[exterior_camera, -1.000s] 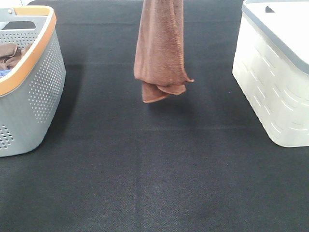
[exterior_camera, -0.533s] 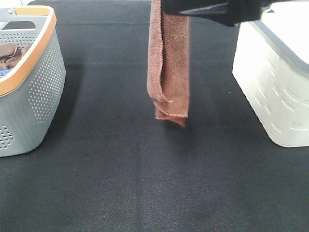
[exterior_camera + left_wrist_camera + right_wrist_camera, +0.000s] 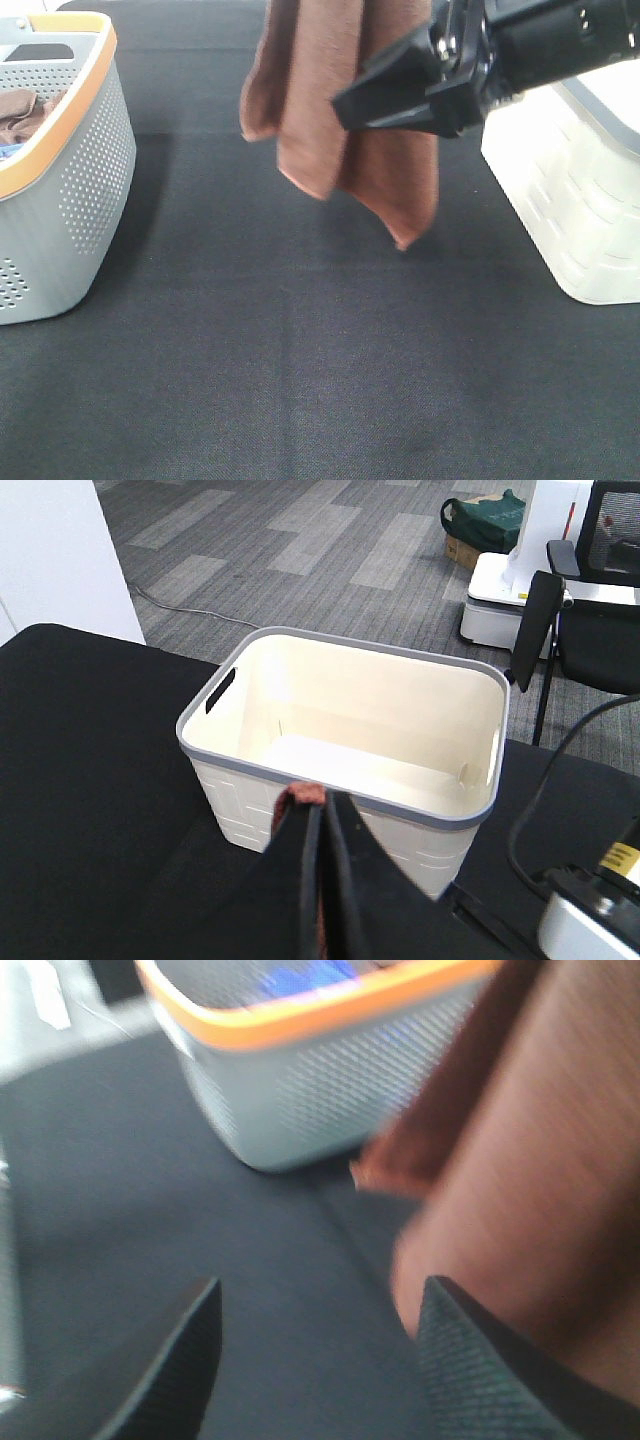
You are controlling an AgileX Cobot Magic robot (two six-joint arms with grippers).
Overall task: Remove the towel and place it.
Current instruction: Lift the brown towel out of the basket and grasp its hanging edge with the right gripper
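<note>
Towel hangs above black table, top pinched in closed left gripper. Right gripper, jaws spread wide, just beside it, gripping nothing. White basket empty; grey basket holds brown cloth, blue item.

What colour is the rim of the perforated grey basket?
Orange. The basket rim shows best in the exterior high view.
</note>
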